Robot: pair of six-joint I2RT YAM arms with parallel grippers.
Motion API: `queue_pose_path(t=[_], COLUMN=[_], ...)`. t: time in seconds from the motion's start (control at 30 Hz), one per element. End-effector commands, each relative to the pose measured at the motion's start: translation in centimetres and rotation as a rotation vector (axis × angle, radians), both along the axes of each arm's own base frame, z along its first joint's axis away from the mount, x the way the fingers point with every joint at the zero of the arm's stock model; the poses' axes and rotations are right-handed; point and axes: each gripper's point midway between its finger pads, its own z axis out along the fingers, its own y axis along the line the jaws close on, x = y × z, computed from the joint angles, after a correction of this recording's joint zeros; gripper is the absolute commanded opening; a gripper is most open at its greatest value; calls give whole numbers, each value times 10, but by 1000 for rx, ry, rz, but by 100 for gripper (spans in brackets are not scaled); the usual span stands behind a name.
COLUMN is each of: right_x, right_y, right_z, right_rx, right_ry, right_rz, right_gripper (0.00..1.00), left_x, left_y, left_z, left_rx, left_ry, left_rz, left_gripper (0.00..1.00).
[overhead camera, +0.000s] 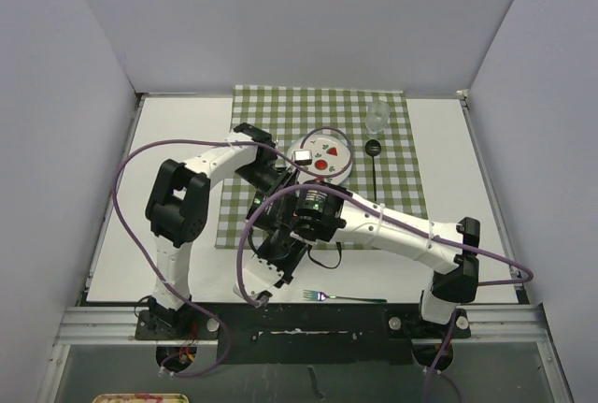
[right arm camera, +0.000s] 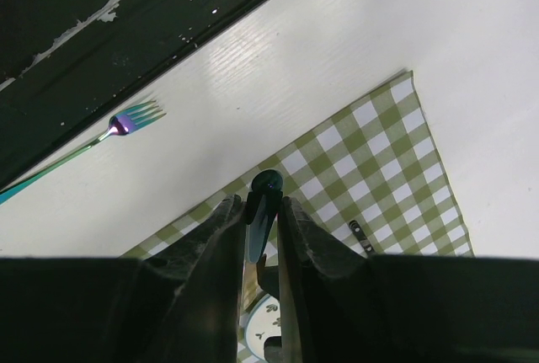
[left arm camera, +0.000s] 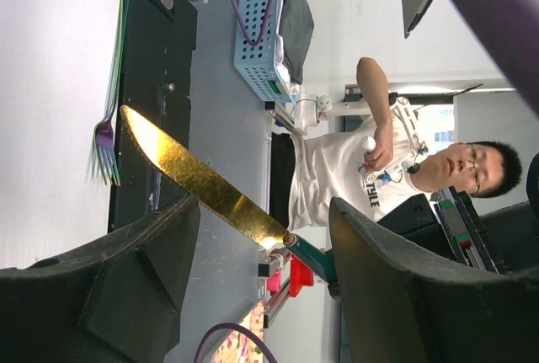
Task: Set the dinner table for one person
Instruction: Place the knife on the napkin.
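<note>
Worktop (overhead camera: 448,169) is, I judge, part set: plate (overhead camera: 341,146), glass (overhead camera: 377,116) and spoon (overhead camera: 373,165) on the checked cloth (overhead camera: 280,113) toward its far edge, fork (overhead camera: 341,297) stray by the near edge, knife (left arm camera: 202,182) clamped in my right fingers (right arm camera: 221,245) between my parted left fingers (left arm camera: 143,270), both unplaced.

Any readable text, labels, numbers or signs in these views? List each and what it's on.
White T-shirt of the person in the left wrist view: dark print, sideways, too blurred to read reliably.
Plate: no words, only a red triangle, a red dot and small green marks.
Nothing else legible.
</note>
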Motion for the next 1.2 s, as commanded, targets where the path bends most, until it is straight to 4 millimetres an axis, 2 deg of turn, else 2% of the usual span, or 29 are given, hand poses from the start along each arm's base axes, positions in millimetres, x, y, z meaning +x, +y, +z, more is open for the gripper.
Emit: queue_pose_path(t=[0.0,0.2,0.53,0.8,1.0,1.17], right_x=[1,0,-1,0,2,4], right_y=[11,12,10,4,3,2], right_z=[17,15,18,18,21,23], right_rx=[88,83,91,88,98,104], right_ry=[-47,-45,-45,-52,-66,-76], right_rz=[18,17,14,9,4,-3], right_gripper=[0,0,0,0,0,0], left_x=[-6,3,32,39,35,38], left_y=[-2,11,20,23,29,40], left_z=[21,2,0,-5,-18,-30], left_rx=[14,54,70,95,141,174], left_ry=[85,92,48,31,43,62], left_rz=[9,26,71,70,46,56], left_gripper=[61,61,60,60,61,60])
